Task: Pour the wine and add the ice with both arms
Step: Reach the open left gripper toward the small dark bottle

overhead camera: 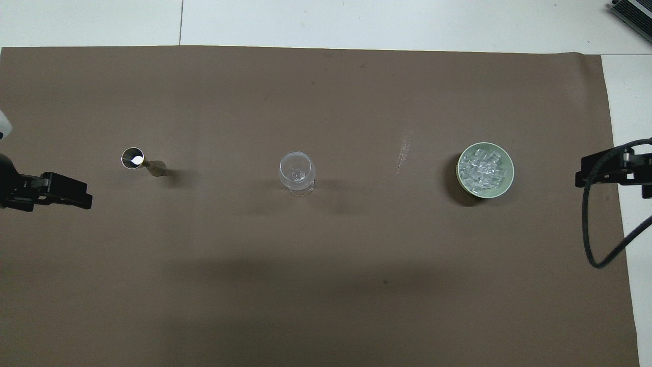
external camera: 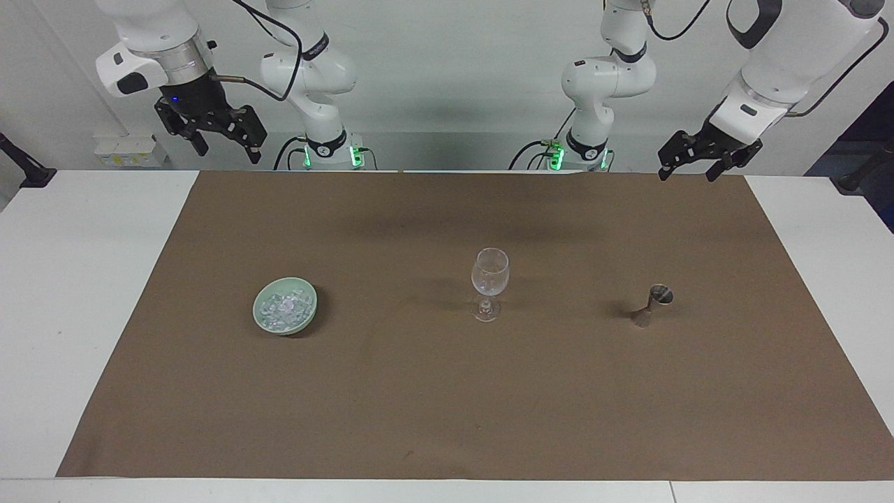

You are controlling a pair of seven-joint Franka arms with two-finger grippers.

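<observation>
while both arms hang raised at the robots' edge of the brown mat [external camera: 447, 391], the left gripper [external camera: 688, 163] and right gripper [external camera: 222, 143] both show spread, empty fingers. the ice [external camera: 283, 309] sits heaped in a green bowl [external camera: 264, 322], toward the right arm's end, well apart from the upright wine glass [external camera: 489, 282] and metal jigger [external camera: 651, 305].

One camera sits high up across the table and looks back at the two robots. The other hangs high above the robots' end and looks almost straight down. Both are far off. Both see the brown mat [external camera: 447, 391] [overhead camera: 326, 306], turned halfway round.
</observation>
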